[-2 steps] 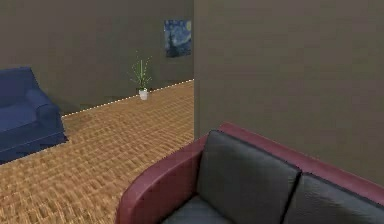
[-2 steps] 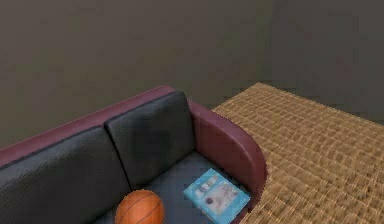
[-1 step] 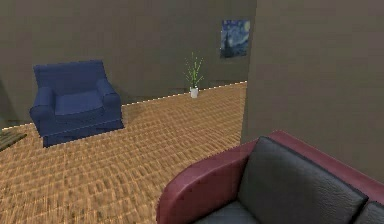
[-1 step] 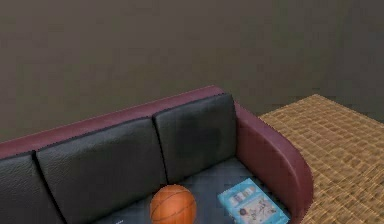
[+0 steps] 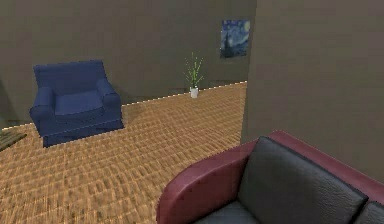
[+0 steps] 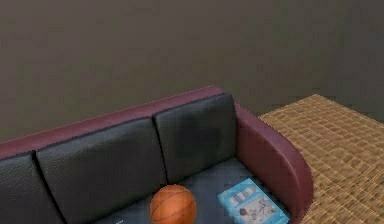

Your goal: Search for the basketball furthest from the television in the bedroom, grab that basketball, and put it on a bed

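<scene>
Arm side view: the orange basketball (image 6: 173,205) sits on the sofa (image 6: 200,130) seat, toward its armrest end, just beside a blue box (image 6: 250,203). How the pincer stands I cannot tell, so line up slowly on the ball and keep off the box.

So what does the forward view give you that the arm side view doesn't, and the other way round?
The forward view brings a blue upholstered armchair, a small green potted plant and a blue painting. The arm side view brings an orange basketball and a light blue flat box. Both views share the maroon sofa with dark grey cushions, on which those two lie, and the tan woven floor.
</scene>
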